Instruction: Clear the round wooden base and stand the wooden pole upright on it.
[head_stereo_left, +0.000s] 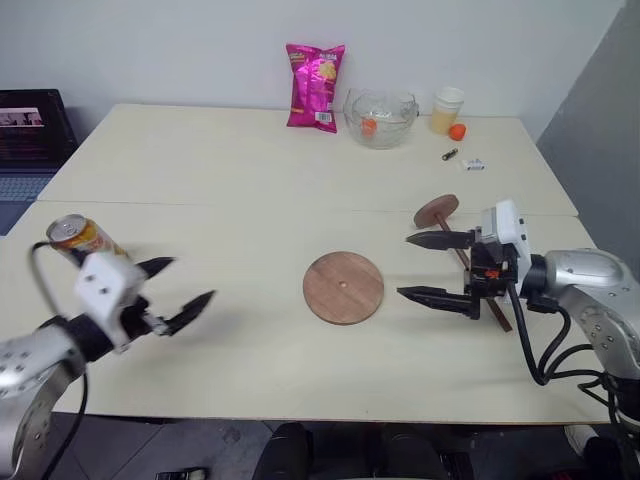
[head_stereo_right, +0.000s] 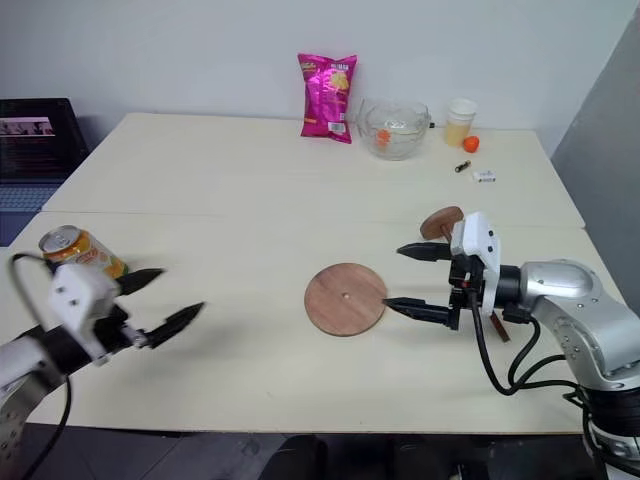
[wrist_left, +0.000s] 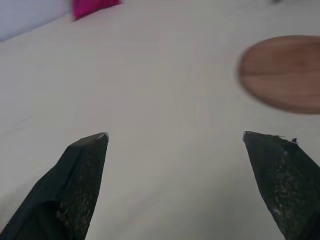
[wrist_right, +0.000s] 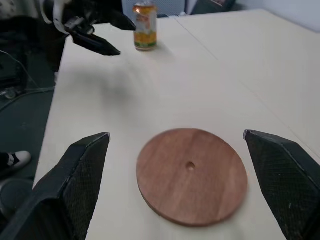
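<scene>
Between the two wide-open, empty grippers — left gripper (head_stereo_left: 187, 283), right gripper (head_stereo_left: 421, 267) — lies the bare round wooden base (head_stereo_left: 343, 287); the wooden pole (head_stereo_left: 462, 252) lies behind the right jaws.

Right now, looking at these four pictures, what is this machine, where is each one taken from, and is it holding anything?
It is a two-armed humanoid robot. Two pictures come from cameras on its head, two from cameras on its wrists, looking along black fingers. The left end effector and right end effector are both open and hold nothing. On the table lie a round wooden base, bare, and behind the right end effector a wooden pole lying down. A drink can stands near the left arm. At the far edge are a pink snack bag, a glass bowl and a cup.
</scene>
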